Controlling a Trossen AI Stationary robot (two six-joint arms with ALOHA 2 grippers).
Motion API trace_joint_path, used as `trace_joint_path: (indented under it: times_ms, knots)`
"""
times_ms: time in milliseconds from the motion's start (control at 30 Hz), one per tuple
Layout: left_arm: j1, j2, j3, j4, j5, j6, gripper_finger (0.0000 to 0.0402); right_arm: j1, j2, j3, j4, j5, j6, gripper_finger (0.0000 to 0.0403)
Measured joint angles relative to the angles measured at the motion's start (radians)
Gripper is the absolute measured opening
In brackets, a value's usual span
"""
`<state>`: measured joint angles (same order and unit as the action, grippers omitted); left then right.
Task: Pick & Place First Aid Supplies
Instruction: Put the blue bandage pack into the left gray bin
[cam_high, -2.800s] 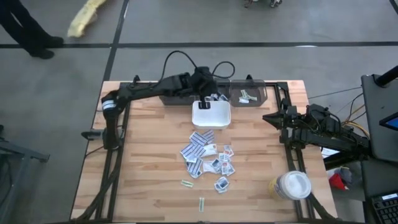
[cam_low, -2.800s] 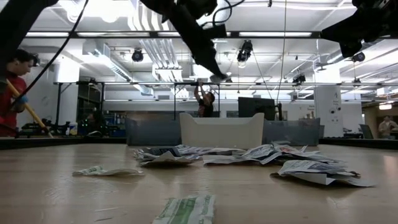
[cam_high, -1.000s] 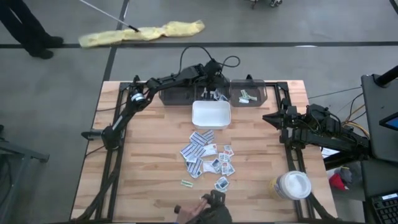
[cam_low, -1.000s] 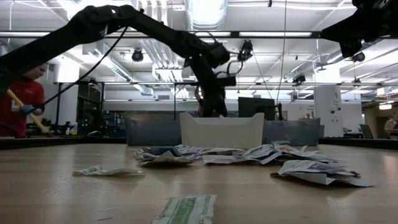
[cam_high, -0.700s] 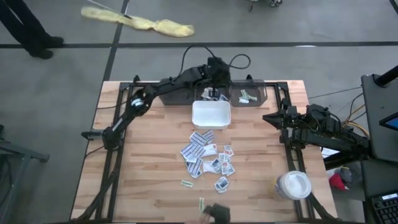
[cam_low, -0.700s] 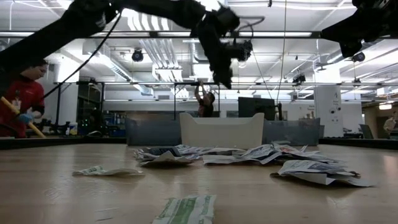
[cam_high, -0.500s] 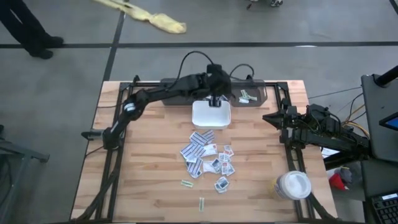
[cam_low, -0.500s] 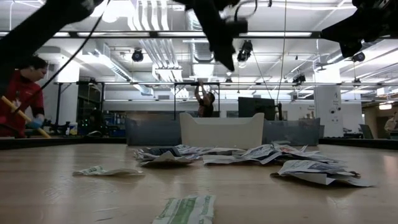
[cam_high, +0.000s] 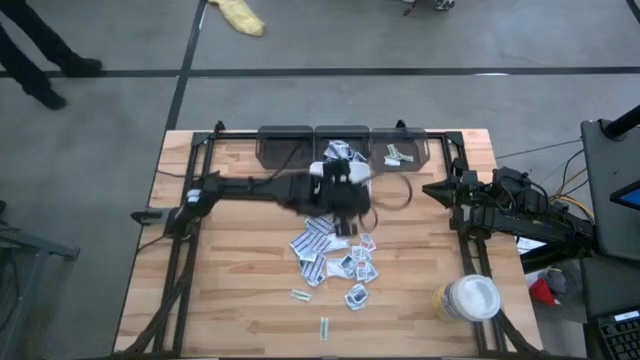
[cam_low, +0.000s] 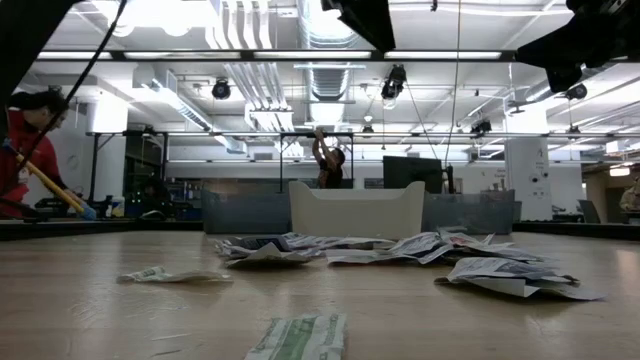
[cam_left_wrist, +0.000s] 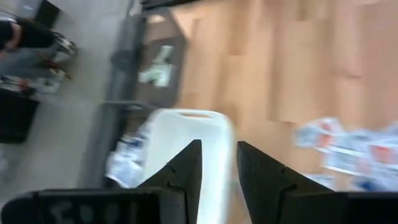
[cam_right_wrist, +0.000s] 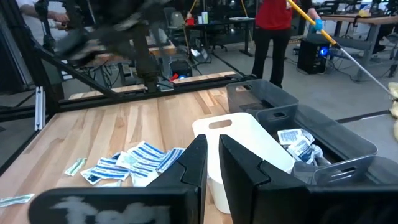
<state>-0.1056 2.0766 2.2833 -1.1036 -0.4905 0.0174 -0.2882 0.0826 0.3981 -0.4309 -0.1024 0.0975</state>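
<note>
Two-arm sorting of first aid supplies, seen between one pick and the next. The left tool (cam_high: 343, 205), its fingers (cam_left_wrist: 186, 177) parted and carrying nothing, hangs over the white tray (cam_right_wrist: 249, 140), near the edge that faces the loose first aid packets (cam_high: 335, 255) in the middle of the desk (cam_high: 230, 290). A few narrow pale strips (cam_high: 300, 294) lie apart from the cluster, toward the near edge. More packets lie in the dark bins (cam_high: 345, 150) along the far edge of the desk, some in the middle compartment and a few in the one to its right.

Step in hand, as judged: the empty left tool is between the bins and the pile, most likely heading for another packet. The next move calls for lowering the tool over a single packet at the fringe of the cluster, where the flat, overlapping packets offer an edge to pinch; a thin packet lying flush on wood may slip or bring a neighbour with it.

Pose: the left arm reaches level across the desk from its base at the left edge. The right tool (cam_right_wrist: 211, 155) waits at the right edge of the desk, fingers nearly together and holding nothing, with a round white-lidded jar (cam_high: 468, 298) near it.
</note>
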Motion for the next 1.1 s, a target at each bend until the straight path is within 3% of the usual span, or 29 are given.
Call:
trace_joint_path:
  times_ms: [233, 500, 633, 833, 1100]
  knots:
    - [-0.157, 0.000, -0.030, -0.040, 0.061, -0.282, 0.0106, 0.000, 0.000, 0.000, 0.000, 0.000, 0.000, 0.0038]
    - [-0.244, 0.002, -0.194, -0.043, 0.077, -0.534, 0.0106, 0.000, 0.000, 0.000, 0.000, 0.000, 0.000, 0.0038]
    - [-0.239, 0.002, -0.303, -0.046, 0.101, -0.640, 0.0106, 0.000, 0.000, 0.000, 0.000, 0.000, 0.000, 0.0038]
    - [-0.178, 0.002, -0.440, -0.050, 0.227, -0.806, 0.0106, 0.000, 0.000, 0.000, 0.000, 0.000, 0.000, 0.0038]
    - [-0.092, 0.002, -0.580, -0.050, 0.277, -0.836, 0.0106, 0.000, 0.000, 0.000, 0.000, 0.000, 0.000, 0.0038]
